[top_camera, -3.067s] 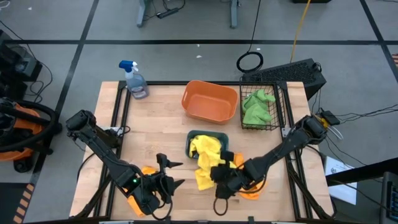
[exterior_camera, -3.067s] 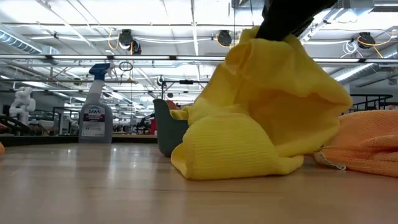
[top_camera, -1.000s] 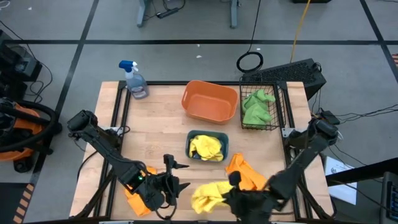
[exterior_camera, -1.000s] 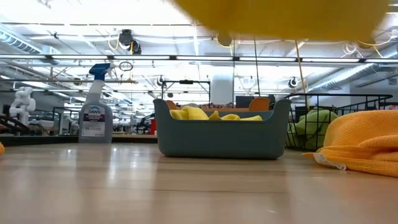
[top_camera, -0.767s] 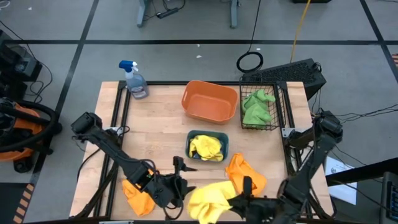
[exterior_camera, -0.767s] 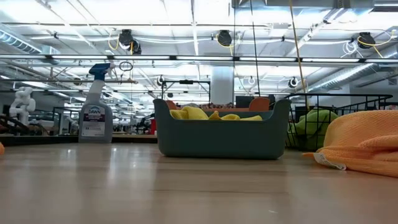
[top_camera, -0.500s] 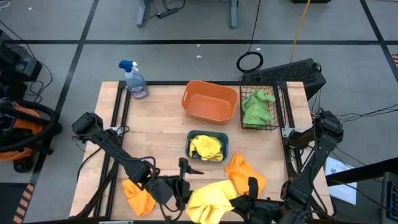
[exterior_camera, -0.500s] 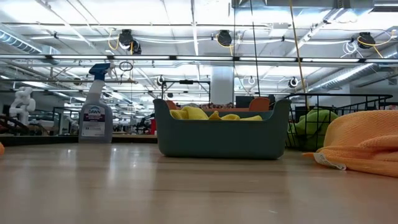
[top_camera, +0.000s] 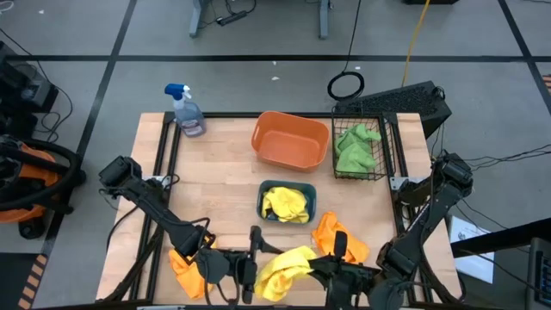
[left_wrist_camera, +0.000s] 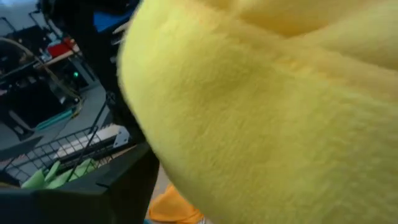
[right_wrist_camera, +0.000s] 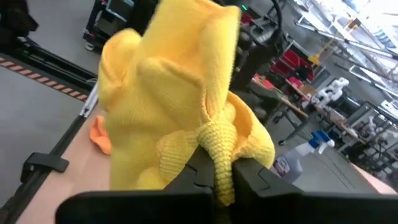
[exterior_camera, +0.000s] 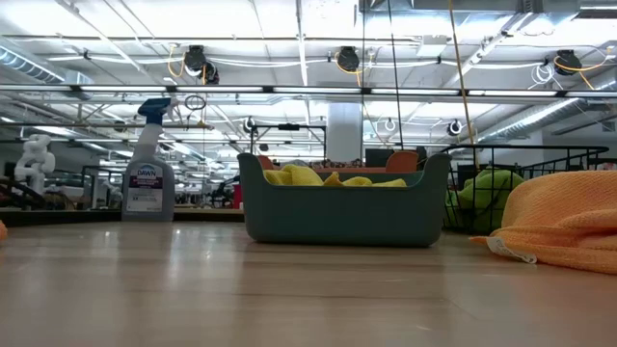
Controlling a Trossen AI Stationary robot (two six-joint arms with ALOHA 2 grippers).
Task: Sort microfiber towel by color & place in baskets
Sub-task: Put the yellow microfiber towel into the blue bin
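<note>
Where the two arms meet at the counter's (top_camera: 224, 172) near edge, a yellow towel (top_camera: 282, 269) hangs between them — pinched at one corner by the right hand (right_wrist_camera: 219, 169), whose fingers are clamped together on a rolled hem in the right wrist view. The left hand (top_camera: 250, 267) sits just beside the towel on its other side; yellow cloth fills nearly all of the left wrist view, and that hand is spread.

An orange towel (top_camera: 336, 238) lies crumpled on the counter just behind the right hand, and it shows as a mound at the edge of the low view. A second orange towel (top_camera: 188, 269) lies near the left arm at the counter's front left.

Behind the held towel, mid-counter, stands the teal tray (top_camera: 264, 195) with more yellow cloth (top_camera: 286, 205) heaped inside; in the low view the yellow peeks over its rim. Farther back is the orange tub (top_camera: 289, 139), and beside it, at the back right corner, the wire basket (top_camera: 385, 138) holds a green towel (top_camera: 355, 148).

A spray bottle (top_camera: 187, 112) with a blue nozzle stands upright at the back left corner, well apart from everything else.
</note>
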